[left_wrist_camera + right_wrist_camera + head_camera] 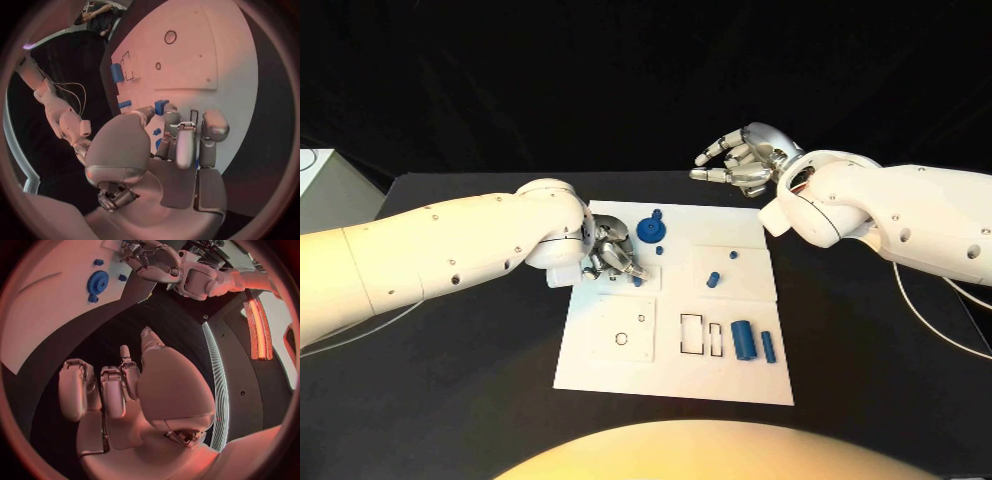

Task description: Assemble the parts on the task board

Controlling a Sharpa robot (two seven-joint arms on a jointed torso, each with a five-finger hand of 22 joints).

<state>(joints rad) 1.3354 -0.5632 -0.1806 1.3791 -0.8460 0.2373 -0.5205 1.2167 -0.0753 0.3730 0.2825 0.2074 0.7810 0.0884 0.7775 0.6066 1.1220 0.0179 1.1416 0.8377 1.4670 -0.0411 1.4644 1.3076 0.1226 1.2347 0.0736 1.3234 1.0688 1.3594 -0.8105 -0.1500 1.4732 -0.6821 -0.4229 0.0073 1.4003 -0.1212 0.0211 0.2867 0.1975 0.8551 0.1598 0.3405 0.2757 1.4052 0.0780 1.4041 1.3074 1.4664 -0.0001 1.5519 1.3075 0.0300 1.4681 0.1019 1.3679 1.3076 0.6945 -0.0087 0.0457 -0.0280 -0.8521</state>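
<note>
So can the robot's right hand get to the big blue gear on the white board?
Probably yes. The right hand is lifted over the black table beyond the board's far edge, holding nothing, and the blue gear lies near that edge uncovered. The left hand works just beside it, though.

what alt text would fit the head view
The robot's left hand works over the left side of the white task board on a black table, while its right hand hovers raised beyond the board's far edge. A blue gear sits nearby.

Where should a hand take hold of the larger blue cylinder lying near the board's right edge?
Grip the larger blue cylinder across its round sides at mid-length, coming from above. It lies flat on the white task board, with a slimmer blue cylinder close beside it, so fingers need care there.
</note>
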